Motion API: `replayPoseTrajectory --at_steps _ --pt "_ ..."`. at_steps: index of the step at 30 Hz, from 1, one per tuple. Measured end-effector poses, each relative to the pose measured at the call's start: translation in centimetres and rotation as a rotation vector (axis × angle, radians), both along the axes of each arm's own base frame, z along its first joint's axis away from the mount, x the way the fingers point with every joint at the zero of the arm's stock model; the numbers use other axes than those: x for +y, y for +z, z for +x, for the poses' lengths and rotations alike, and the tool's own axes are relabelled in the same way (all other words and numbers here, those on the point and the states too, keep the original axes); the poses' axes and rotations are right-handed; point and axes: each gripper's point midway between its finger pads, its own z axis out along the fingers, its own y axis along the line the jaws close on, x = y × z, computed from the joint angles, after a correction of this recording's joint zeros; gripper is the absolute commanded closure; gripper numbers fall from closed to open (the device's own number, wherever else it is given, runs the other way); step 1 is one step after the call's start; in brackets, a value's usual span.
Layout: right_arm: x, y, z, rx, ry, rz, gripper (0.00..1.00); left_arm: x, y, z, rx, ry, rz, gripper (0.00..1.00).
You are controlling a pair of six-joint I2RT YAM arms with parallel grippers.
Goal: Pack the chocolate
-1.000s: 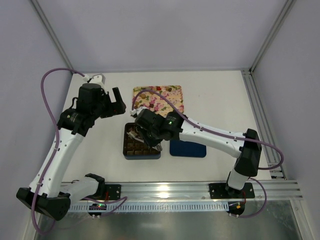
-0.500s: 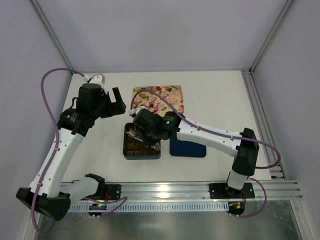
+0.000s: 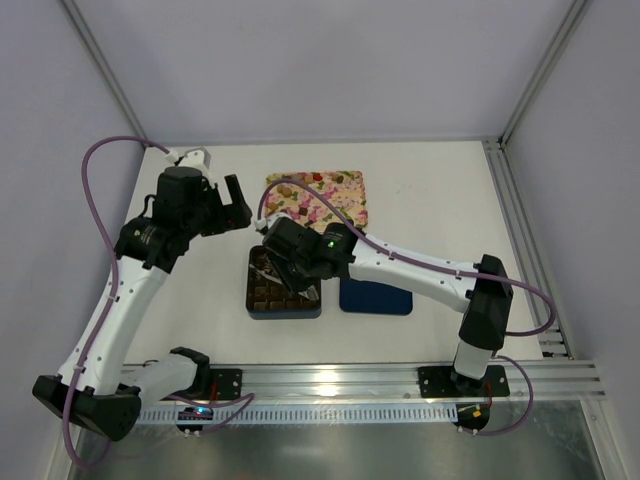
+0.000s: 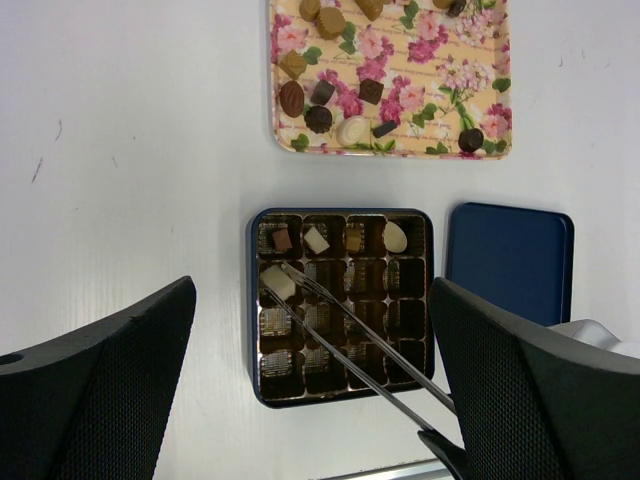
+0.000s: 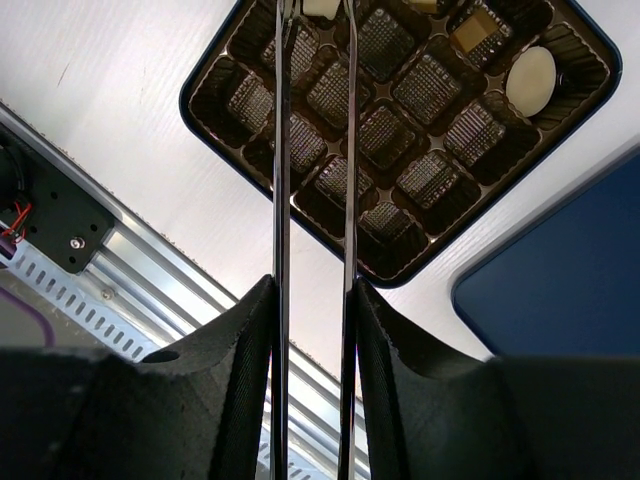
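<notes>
The dark brown grid box (image 4: pixel 252 300) lies in front of a floral tray (image 4: pixel 440 100) that holds several loose chocolates (image 4: pixel 319 118). Several bonbons sit in the box's far row (image 4: pixel 396 237). My right gripper (image 5: pixel 313 290) holds metal tweezers (image 5: pixel 281 150). The tweezer tips are open around a cream-white square chocolate (image 4: pixel 278 283) in the left column, second row. That chocolate shows at the top edge of the right wrist view (image 5: pixel 320 6). My left gripper (image 4: pixel 315 400) is open and empty, high above the box. In the top view it sits left of the tray (image 3: pixel 238 205).
The navy lid (image 4: pixel 510 260) lies flat just right of the box, also in the top view (image 3: pixel 375 298). A metal rail (image 3: pixel 400 380) runs along the table's near edge. The right arm (image 3: pixel 420 270) reaches across above the lid.
My right gripper has shifted slightly left and farther over the box with the tweezers. The left arm has not moved.
</notes>
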Motion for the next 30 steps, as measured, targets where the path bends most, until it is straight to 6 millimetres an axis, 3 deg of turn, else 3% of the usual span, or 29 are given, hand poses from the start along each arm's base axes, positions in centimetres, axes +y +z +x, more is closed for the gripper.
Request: replayPoseTrajectory --at_steps 11,20,23,30 --pt "0.3 0.8 0.3 -0.016 -0.005 0.014 0.60 0.0 0.0 0.0 0.000 0.000 0.000 0.03" --pt "0.1 3.2 1.9 -0.072 -0.039 0.038 0.59 0.0 0.0 0.0 0.000 0.000 0.000 0.03" --pt "-0.9 4.0 3.1 -0.088 -0.065 0.046 0.59 0.0 0.0 0.0 0.000 0.000 0.000 0.03" --pt "-6.2 5.1 10.2 -0.127 -0.245 0.038 0.59 0.0 0.0 0.0 0.000 -0.001 0.000 0.03"
